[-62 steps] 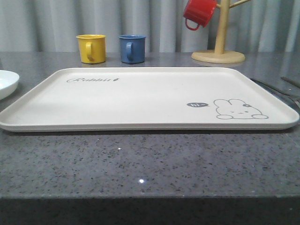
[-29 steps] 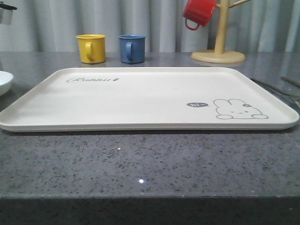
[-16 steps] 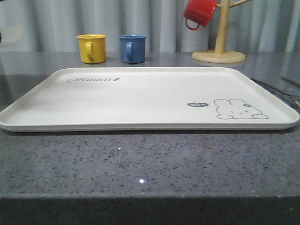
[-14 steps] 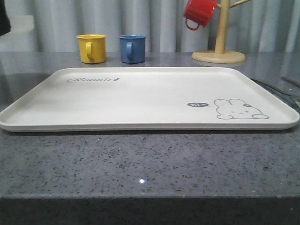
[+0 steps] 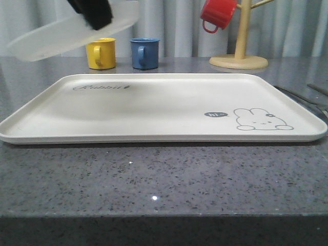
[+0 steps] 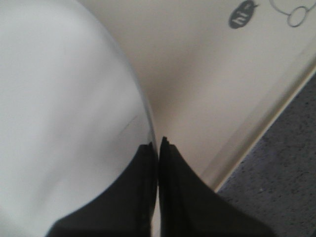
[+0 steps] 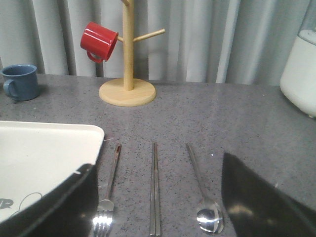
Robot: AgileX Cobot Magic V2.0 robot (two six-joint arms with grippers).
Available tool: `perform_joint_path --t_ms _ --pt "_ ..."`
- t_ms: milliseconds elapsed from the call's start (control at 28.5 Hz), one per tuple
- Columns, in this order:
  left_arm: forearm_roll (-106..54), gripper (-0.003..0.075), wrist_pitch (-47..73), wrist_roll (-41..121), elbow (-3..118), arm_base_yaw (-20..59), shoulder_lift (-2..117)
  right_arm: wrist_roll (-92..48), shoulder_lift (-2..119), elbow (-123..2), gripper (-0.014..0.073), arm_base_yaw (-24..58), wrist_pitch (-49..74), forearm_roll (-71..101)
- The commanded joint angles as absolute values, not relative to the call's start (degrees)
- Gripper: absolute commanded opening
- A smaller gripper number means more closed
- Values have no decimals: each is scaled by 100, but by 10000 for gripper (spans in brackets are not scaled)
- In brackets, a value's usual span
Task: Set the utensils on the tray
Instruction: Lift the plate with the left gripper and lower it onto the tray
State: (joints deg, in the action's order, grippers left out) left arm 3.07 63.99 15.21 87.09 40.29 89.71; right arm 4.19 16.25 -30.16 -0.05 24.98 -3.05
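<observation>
The cream tray (image 5: 154,107) with the rabbit drawing lies across the counter, bare on top. Right of it, on the counter, a fork (image 7: 109,182), a pair of chopsticks (image 7: 155,187) and a spoon (image 7: 199,185) lie side by side; their handles (image 5: 302,98) show thin past the tray's right edge. My right gripper (image 7: 157,162) hangs open well above the counter, nothing between its fingers. My left gripper (image 5: 95,13) is shut on the rim of a round white plate (image 5: 56,38), held tilted in the air over the tray's far left. The closed fingertips (image 6: 159,143) pinch the plate (image 6: 64,98) above the tray (image 6: 212,89).
A yellow mug (image 5: 100,53) and a blue mug (image 5: 144,53) stand behind the tray. A red mug (image 5: 218,14) hangs on a wooden mug tree (image 5: 239,51) at the back right. A white container (image 7: 301,74) stands at the far right.
The white plate has left the counter at the tray's left and now hangs in my left gripper, up and to the right, casting a shadow on the tray.
</observation>
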Motion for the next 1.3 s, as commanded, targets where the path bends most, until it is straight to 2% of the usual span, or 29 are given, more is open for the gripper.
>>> perform_joint_path --t_ms 0,491,561,771,841,947,1052,1262 --pt "335 -18 6112 1432 8889 4322 9030 385 1725 -3218 550 -37 2050 -334" --pt "260 -8 6589 1410 8889 4357 9979 385 1725 -3218 550 -37 2050 -334" --pt "254 43 6743 1410 8889 4357 10035 385 1725 -3218 550 -37 2050 -334" --pt "243 361 6888 1359 9055 4357 10048 385 1725 -3218 550 -37 2050 -334" --pt "220 395 7272 1252 9283 4357 10048 385 1725 -3218 550 -37 2050 -334" --pt "0 378 7248 1252 9590 4357 9954 385 1725 -3218 550 -37 2050 -334" --pt "-72 328 7248 1252 9759 4357 9790 385 1725 -3218 550 -37 2050 -334" --pt "0 76 7248 1262 9793 4344 9195 385 1725 -3218 550 -37 2050 -334"
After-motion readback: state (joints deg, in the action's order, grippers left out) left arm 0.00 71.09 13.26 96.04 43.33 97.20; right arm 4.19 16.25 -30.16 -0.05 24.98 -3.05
